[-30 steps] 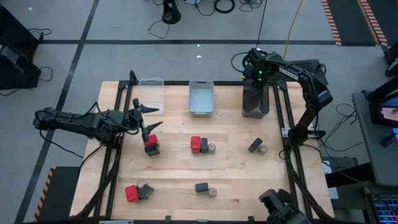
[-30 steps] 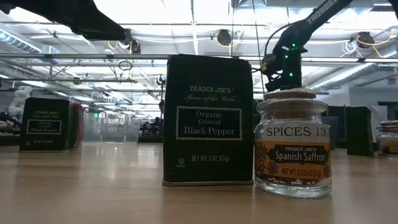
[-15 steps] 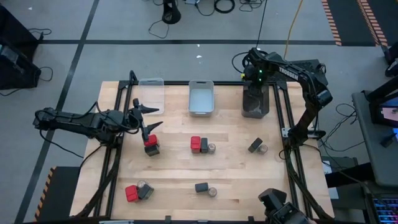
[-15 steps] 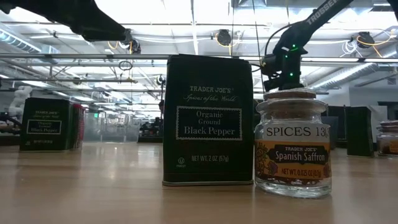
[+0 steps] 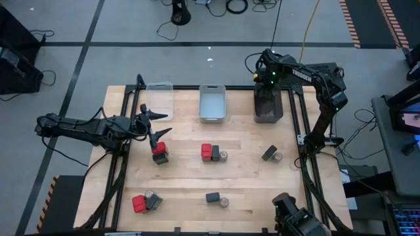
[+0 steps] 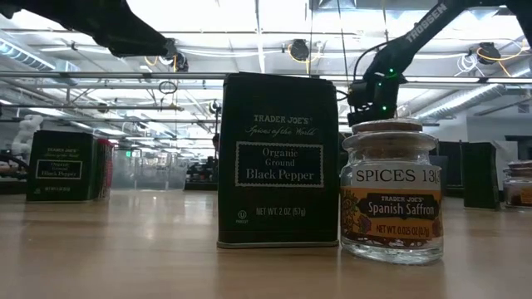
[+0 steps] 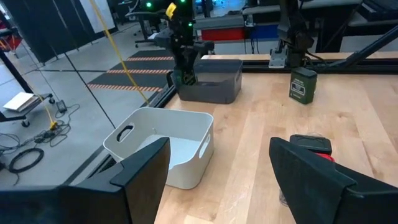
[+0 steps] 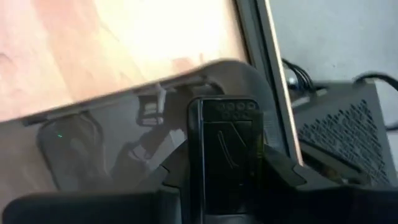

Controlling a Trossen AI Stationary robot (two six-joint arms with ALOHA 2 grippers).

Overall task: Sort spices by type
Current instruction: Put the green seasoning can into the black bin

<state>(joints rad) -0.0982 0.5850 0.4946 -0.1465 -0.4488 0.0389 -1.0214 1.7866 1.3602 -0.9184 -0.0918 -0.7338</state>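
Right end effector point(image 5: 266, 92) hangs over the dark grey rectangular bin point(image 5: 268, 113) at the far right of the wooden surface point(image 5: 243, 164). Its fingers are closed on a dark grey boxy spice tin point(image 8: 229, 163), seen in the right wrist view between the fingers, the bin's rim behind it.

Step in hand, as judged: dropping this tin in the dark bin. To do it well: lower inside the rim before letting go, keep the tin upright, release clear of the walls.

Left end effector point(image 5: 154, 124) waits wide open, holding nothing, well above a red boxy spice block point(image 5: 158, 149) near the left side.

Other spices lie scattered mid-surface and along the near edge; white bin point(image 5: 212, 103) and clear bin point(image 5: 159, 94) stand at the far edge.
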